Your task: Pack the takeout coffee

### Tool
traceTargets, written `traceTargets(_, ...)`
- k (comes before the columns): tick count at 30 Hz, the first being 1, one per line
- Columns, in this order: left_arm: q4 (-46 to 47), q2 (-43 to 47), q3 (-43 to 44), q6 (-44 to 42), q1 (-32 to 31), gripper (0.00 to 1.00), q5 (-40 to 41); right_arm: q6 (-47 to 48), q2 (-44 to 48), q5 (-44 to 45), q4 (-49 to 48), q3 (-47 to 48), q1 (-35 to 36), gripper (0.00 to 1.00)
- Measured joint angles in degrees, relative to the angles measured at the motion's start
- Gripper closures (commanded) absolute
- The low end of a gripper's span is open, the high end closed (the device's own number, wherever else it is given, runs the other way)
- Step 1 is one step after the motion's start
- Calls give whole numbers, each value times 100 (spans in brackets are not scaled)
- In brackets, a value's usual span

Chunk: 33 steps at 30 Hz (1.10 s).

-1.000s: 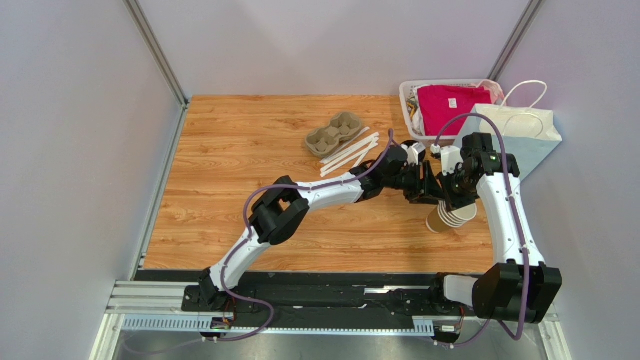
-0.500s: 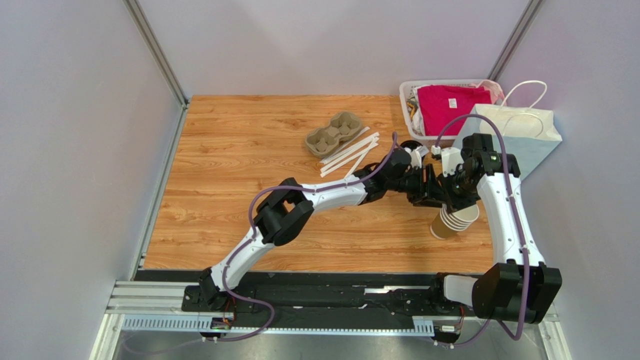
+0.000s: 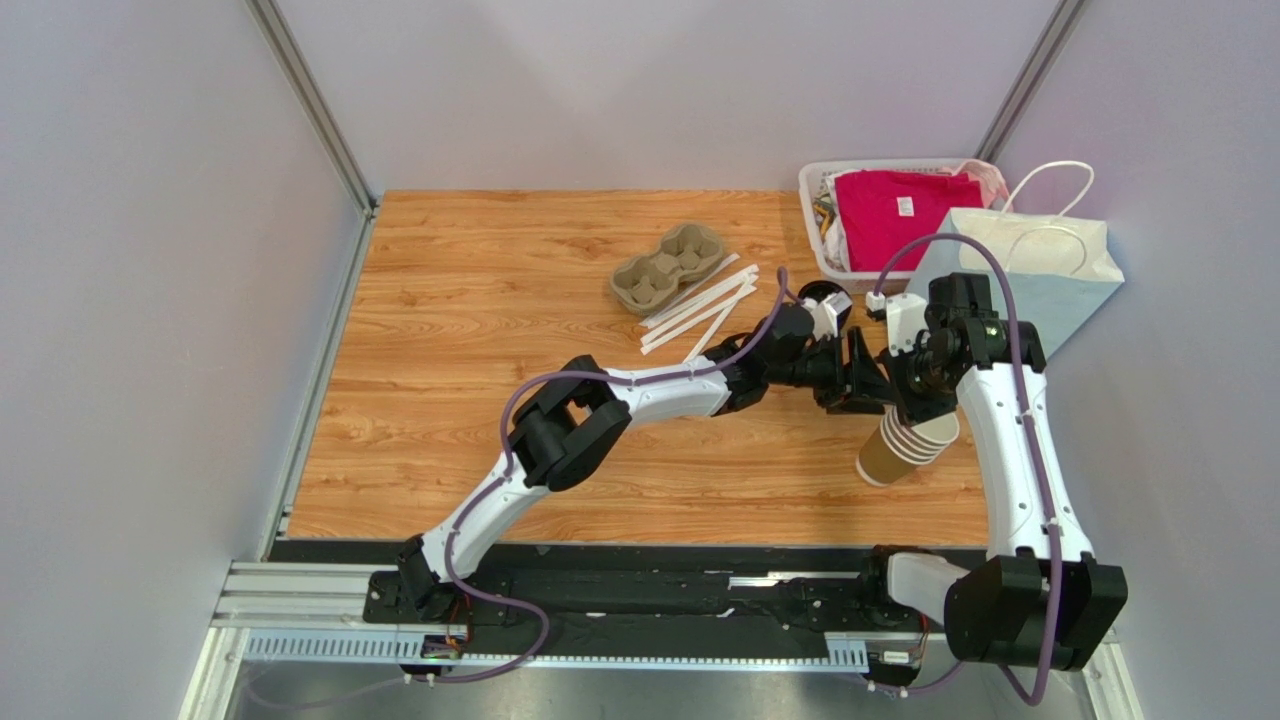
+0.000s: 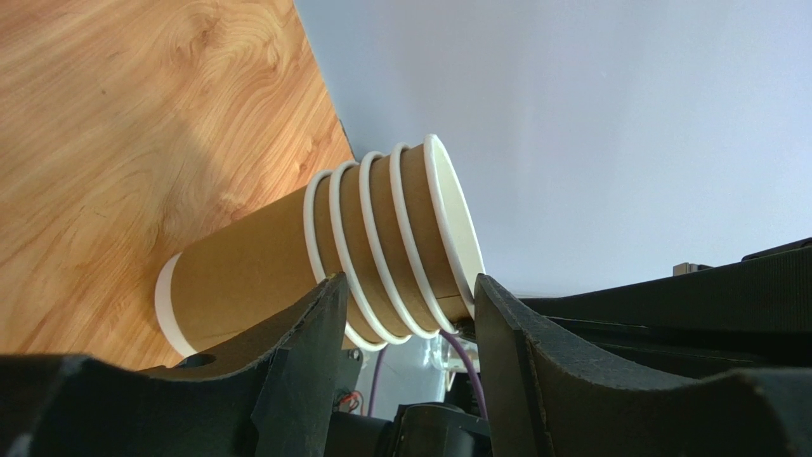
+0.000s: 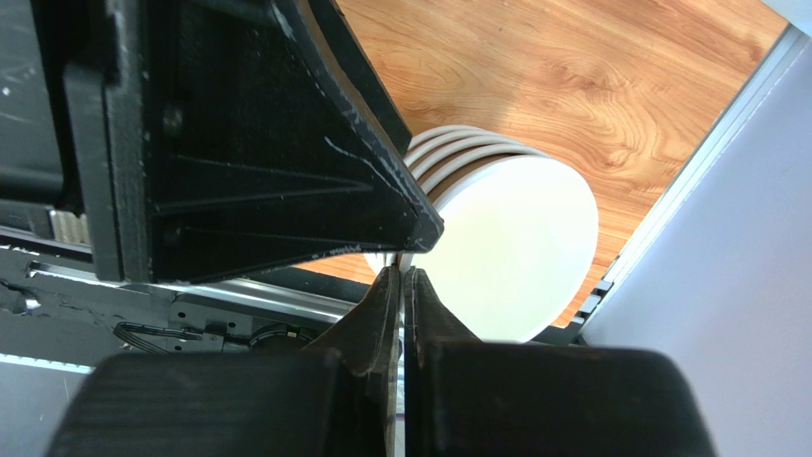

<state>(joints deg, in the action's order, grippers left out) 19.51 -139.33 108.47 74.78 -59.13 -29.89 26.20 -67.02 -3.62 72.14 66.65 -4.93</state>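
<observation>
Evidently a cup is being separated: the right hand (image 5: 400, 286) is pinched tight on the top rim of the tilted stack of lidless brown paper cups (image 4: 286, 267); the left hand (image 4: 405, 309) gapes around its rims. A black-lidded takeout coffee shows behind the left hand, by the basket. Next, the left should clamp the lower cups

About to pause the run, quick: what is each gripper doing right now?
Left gripper: open, with the cup stack lying across just beyond its fingers.
Right gripper: shut on the cup stack's top rim.
</observation>
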Motion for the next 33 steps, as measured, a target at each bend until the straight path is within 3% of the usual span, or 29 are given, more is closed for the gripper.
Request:
traceTargets(4, 4, 13, -42, -17, 4, 37, 48, -44, 81, 87, -44, -68, 0, 100)
traceTargets(14, -170, 17, -129, -55, 17, 40, 151, -223, 192, 393, -282, -92, -2, 100)
traceTargets(21, -164, 17, -125, -50, 4, 34, 151, -286, 199, 400, -286, -92, 0, 100)
traceTargets(33, -170, 15, 142, -24, -92, 35, 153, -306, 199, 402, -299, -92, -2, 100)
